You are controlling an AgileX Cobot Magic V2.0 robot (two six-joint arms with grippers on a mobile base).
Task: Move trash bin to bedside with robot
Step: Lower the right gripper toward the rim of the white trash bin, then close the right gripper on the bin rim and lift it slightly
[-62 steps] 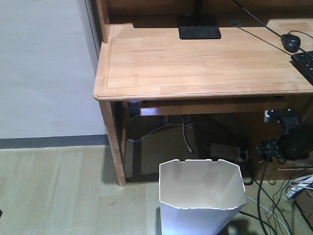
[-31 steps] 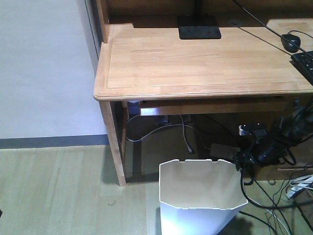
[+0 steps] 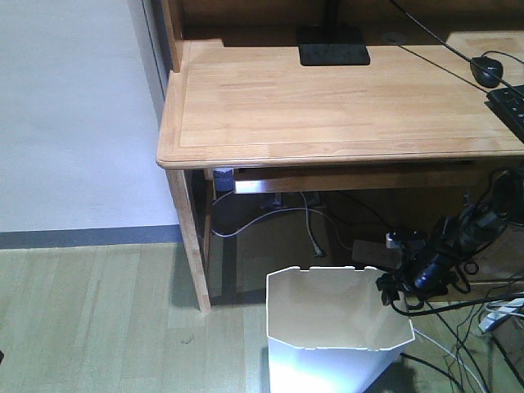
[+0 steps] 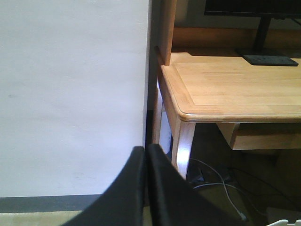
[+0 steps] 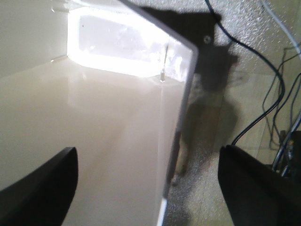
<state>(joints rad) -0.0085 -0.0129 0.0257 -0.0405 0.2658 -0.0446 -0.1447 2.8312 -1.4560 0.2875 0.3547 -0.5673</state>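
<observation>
Straddling the right wall of the trash bin [image 3: 336,315], my right claw [image 5: 148,149] stands released; I should seat it deeper before clenching. My left claw [image 4: 146,150] is clenched, empty.

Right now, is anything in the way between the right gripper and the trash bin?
Nothing visible does. The right gripper is open and straddles one wall of the trash bin at its rim: one finger over the cream inside, the other outside above the floor. Whether either touches the wall, I cannot tell.
</observation>
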